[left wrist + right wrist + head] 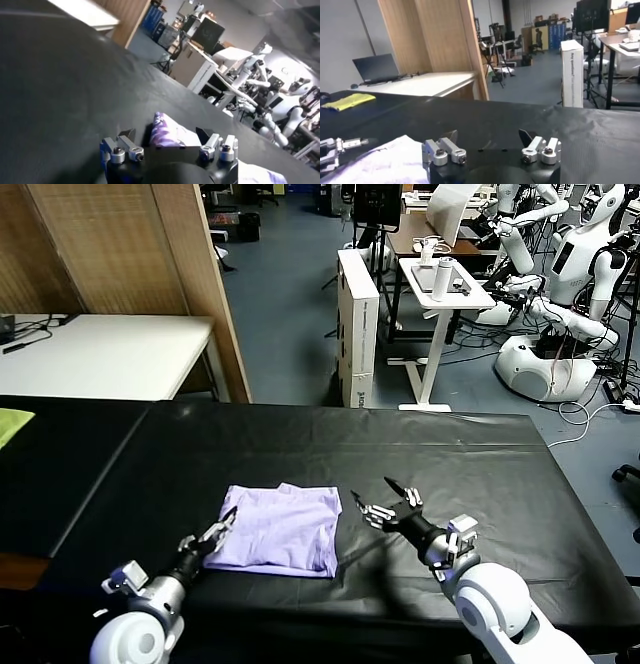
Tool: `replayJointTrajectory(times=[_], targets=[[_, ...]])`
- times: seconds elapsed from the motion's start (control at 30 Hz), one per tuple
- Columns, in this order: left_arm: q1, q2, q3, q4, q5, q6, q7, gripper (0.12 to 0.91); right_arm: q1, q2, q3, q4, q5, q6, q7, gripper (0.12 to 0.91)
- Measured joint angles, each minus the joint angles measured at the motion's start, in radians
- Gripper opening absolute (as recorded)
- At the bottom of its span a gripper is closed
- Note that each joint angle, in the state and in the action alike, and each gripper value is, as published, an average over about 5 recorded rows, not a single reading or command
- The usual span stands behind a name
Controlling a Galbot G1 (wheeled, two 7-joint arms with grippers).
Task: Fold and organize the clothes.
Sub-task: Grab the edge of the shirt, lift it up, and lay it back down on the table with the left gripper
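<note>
Nearest, at 7 o'clock in the head view, the left claw [221, 531] sits low w/ its thin dark fingers spread, tips at the left hem of the T-shirt [280, 529]; can't tell if they touch the fabric. At 5 o'clock the right claw [385, 497] hangs just beside the shirt's right edge, fingers splayed wide, holding nothing.

Between the two, approx. bench-centre, the T-shirt lies folded into a rough rectangle: thin, soft, light lavender cloth w/ shallow wrinkles and a slightly ragged top edge. Left wrist view shows a purple-and-white patterned fold [165, 134] peeking up betw. that claw's tips.

The bench [470, 464] wears a matte black cover, smooth, lightly creased.

Farther out at 9 o'clock, a yellow-green cloth [12, 424] lies flat at the bench's edge. Beyond, at 10 o'clock, a white table [110, 354] and wood-grain panel [130, 244]; at 1–2 o'clock, glossy white robots [560, 294].
</note>
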Motion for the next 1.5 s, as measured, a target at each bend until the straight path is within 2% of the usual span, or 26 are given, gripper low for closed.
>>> replayJointTrajectory(times=[0.17, 0.47, 0.97, 1.07, 1.23, 1.5], targets=[[-0.006, -0.004, 0.0, 0.015, -0.021, 0.005, 0.001, 0.9, -0.004, 0.0, 0.001, 0.001, -0.002, 0.0, 0.001, 0.907], [-0.008, -0.006, -0.018, 0.027, -0.137, 0.033, -0.004, 0.822, -0.012, 0.002, -0.001, 0.004, -0.014, 0.001, 0.001, 0.907], [-0.019, -0.003, -0.033, 0.051, -0.171, 0.029, -0.007, 0.759, -0.02, 0.018, -0.007, 0.004, -0.031, 0.002, 0.001, 0.907], [-0.018, -0.003, -0.032, 0.052, -0.171, 0.033, -0.008, 0.717, -0.017, 0.019, -0.008, 0.003, -0.031, 0.002, 0.001, 0.907], [-0.014, -0.006, -0.028, 0.047, -0.171, 0.044, -0.009, 0.584, -0.013, 0.02, -0.011, -0.001, -0.032, 0.002, 0.001, 0.907], [-0.017, -0.009, -0.026, 0.043, -0.188, 0.048, -0.012, 0.531, -0.013, 0.027, -0.015, -0.006, -0.04, 0.002, 0.001, 0.907]])
